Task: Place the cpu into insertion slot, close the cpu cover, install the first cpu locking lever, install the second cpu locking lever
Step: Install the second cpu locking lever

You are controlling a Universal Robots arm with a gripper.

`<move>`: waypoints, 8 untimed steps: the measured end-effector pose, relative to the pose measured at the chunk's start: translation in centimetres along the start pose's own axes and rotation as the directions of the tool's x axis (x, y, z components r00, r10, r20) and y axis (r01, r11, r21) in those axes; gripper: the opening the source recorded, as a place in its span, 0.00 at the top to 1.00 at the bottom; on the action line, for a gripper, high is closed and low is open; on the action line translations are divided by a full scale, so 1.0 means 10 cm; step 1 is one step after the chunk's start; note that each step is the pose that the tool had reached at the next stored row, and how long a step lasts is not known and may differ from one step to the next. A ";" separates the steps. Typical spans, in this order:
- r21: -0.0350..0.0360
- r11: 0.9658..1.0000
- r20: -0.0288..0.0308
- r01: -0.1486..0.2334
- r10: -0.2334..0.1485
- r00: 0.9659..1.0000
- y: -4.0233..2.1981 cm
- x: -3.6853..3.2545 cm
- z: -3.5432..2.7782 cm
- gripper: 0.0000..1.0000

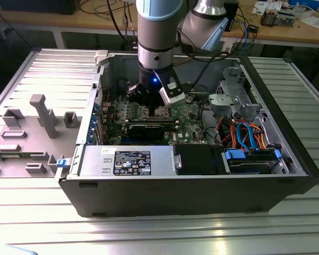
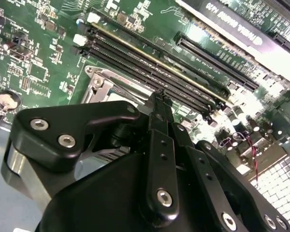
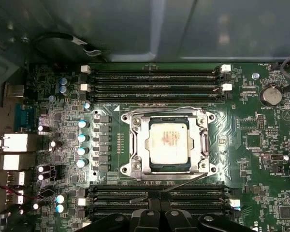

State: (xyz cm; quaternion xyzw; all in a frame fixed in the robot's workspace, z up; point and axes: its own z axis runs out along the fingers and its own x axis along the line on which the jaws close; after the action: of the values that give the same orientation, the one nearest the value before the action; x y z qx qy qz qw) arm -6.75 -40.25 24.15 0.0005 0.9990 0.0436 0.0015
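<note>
The cpu (image 3: 168, 141) is lying in the insertion slot (image 3: 135, 166) under the closed cpu cover (image 3: 146, 145), and my gripper (image 3: 157, 199), fingers pressed together, is touching 1 locking lever (image 3: 176, 183) at the slot's edge.

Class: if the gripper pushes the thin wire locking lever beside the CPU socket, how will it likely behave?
The lever is a thin bent wire, so probably springy. Its shiny metal looks slippery for the gripper. Lying beside the cover, it would likely pivot, not slide.

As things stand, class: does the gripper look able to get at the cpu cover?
Probably yes. In the first wrist view the cpu cover lies flat around the cpu with nothing on top of it, and the gripper sits just beside the socket above the memory slots. The case is open above.
</note>
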 end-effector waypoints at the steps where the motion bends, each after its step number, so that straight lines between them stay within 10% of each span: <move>1: -0.003 1.000 0.000 0.000 0.000 1.000 -0.013 0.006 0.003 0.89; 8: -0.014 1.000 0.000 0.000 0.000 1.000 -0.062 0.052 0.047 0.89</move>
State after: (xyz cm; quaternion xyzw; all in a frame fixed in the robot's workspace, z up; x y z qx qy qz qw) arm -7.27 -40.82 23.62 0.0003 0.9987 0.0505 0.0015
